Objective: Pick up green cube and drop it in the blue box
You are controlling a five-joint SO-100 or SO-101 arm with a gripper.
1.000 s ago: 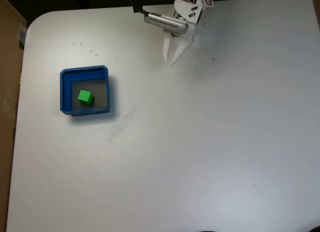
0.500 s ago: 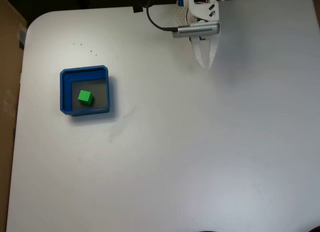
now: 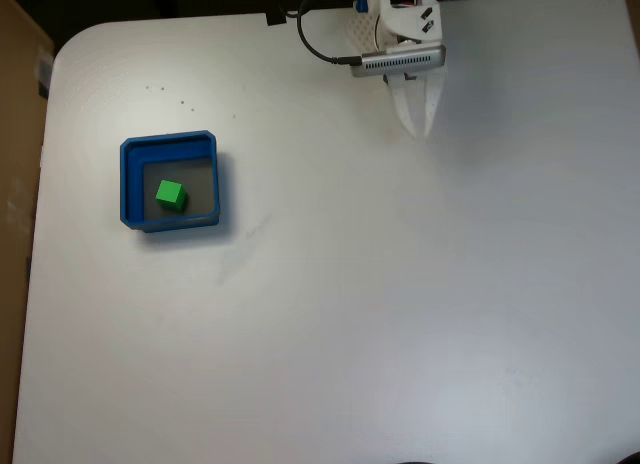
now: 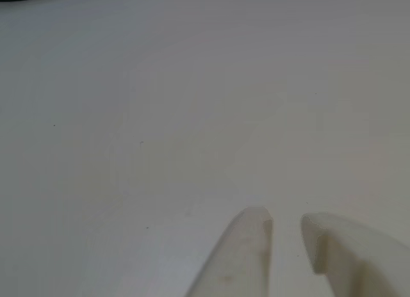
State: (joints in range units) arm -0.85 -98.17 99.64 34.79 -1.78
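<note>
- Green cube (image 3: 171,194) sits inside the blue box (image 3: 130,174), fixed view, left-centre of frame; resting on the box's grey floor, nearer its left wall and slightly below centre.
- Blue box lies flat on the white tabletop (image 3: 380,304), square w/ thick walls, well apart from the arm.
- Gripper (image 3: 414,129) at top of fixed view, right of centre, tips pointing down-frame; white fingers look nearly together there, only a thin tapering shape visible.
- Other view: two white fingertips (image 4: 246,246) come in from the lower edge, right of centre, w/ a narrow gap between them; gripper (image 4: 286,223) holds nothing, jaws just slightly apart.
- Gripper is above bare tabletop (image 4: 160,105) in that view; can't tell if tips touch the surface.
- Silver-grey ribbed block (image 3: 402,59) sits across the arm just above the fingers, fixed view; black cable (image 3: 312,39) loops off it toward the top edge.
- A few tiny dark specks (image 3: 183,105) on the tabletop in the upper left, above the box.
- Brown panel (image 3: 15,184) runs along the left edge of the fixed view, beside the tabletop's rounded corner.
</note>
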